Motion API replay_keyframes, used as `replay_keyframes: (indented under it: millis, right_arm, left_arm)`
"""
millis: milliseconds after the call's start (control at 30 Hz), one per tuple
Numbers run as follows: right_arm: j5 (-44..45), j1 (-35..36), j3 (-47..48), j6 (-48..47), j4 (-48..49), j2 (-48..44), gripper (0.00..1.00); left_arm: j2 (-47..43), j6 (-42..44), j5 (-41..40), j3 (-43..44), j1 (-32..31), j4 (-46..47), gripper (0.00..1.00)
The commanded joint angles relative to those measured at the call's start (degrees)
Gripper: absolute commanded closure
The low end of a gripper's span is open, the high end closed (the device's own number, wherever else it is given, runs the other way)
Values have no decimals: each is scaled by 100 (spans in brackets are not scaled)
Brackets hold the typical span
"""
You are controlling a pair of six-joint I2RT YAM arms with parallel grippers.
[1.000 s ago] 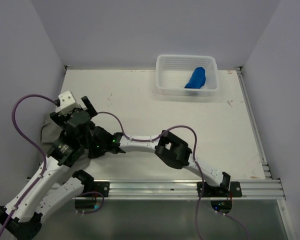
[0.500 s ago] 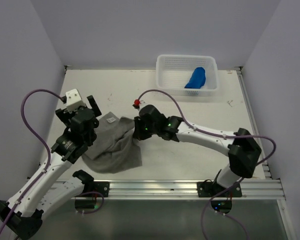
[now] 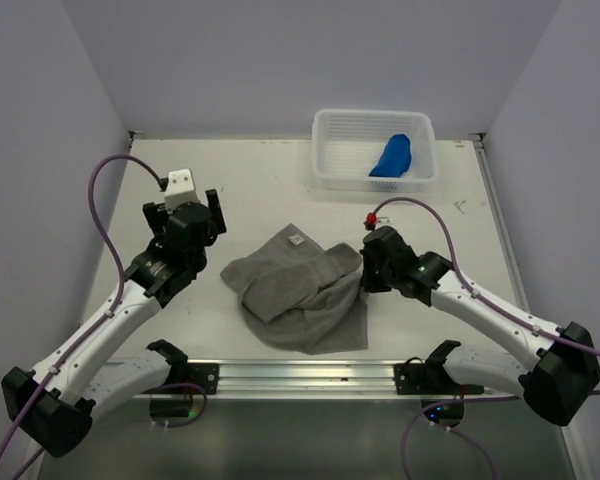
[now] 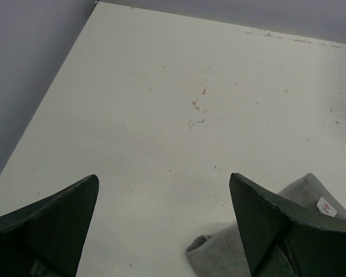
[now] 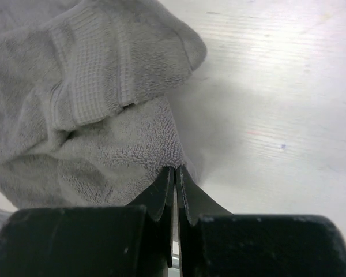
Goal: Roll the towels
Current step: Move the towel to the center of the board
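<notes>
Top external: grey towel [image 3: 300, 295] lies crumpled on the table [image 3: 240, 170] at near centre, white tag [image 3: 296, 239] face-up near its far edge. Right gripper [image 3: 364, 272] sits at the towel's right edge, fingers pressed together and pinching the cloth; right wrist view shows the edge nipped at the tips. Left gripper [image 3: 184, 208] is left of the towel, clear of it, jaws spread wide, nothing between. Blue towel [image 3: 391, 156] is bunched inside the white perforated basket [image 3: 360, 183] at far right

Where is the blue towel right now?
In the top view, the blue towel lies inside the white basket at the far edge of the table, on the right side. It is well away from the grey towel in the middle.
</notes>
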Motion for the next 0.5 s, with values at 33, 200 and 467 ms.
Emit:
replay_keyframes:
  millis: [33, 200, 467]
  right_arm:
    - [479, -496, -28, -113, -496, -148, 100]
    - [-92, -1428, -19, -236, -418, -33, 83]
    - [-365, -1667, 297, -307, -531, -182, 39]
  left_arm:
    - [347, -175, 799, 383, 37, -89, 0]
    - [629, -316, 1652, 603, 37, -353, 2]
    - [919, -447, 3480, 24, -33, -213, 23]
